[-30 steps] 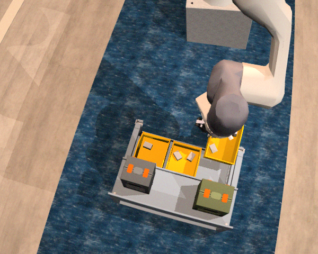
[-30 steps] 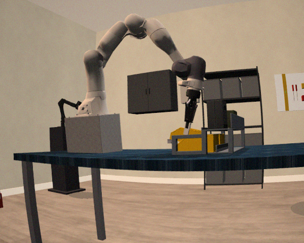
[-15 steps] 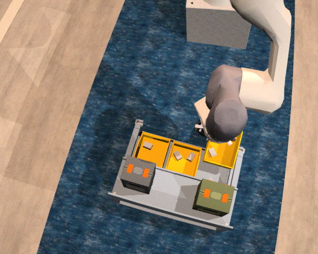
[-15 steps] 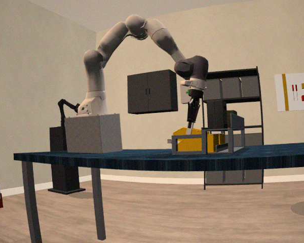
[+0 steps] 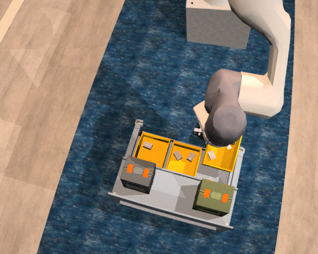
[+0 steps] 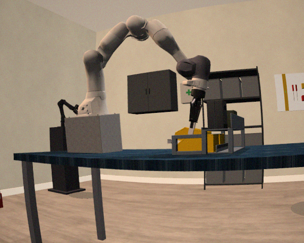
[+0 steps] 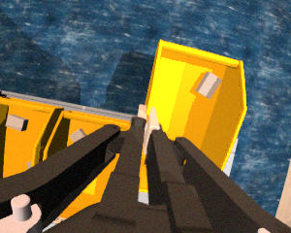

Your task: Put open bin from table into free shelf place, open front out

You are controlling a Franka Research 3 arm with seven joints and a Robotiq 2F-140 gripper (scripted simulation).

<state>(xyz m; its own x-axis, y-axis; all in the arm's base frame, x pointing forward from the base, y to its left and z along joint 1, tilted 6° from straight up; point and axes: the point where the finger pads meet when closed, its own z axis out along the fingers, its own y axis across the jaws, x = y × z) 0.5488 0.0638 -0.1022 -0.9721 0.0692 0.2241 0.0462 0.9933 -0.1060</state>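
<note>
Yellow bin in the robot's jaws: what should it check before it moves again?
1. Grip: the gripper is shut, its jaws pinching one wall of the held yellow bin. Ok.
2. Parts inside: two small parts lie in the held bin. Ok.
3. Line-up: the held bin is at the right end of the row, beside the middle bin, but still sticks out past the row's front. Not ok yet.
4. Level: the arm hides much of the held bin. Cannot tell.
5. Resting on the shelf's floor, behind the lip: hidden. Cannot tell.
6. Neighbours: the left bin and the middle bin stand level. Ok.
</note>
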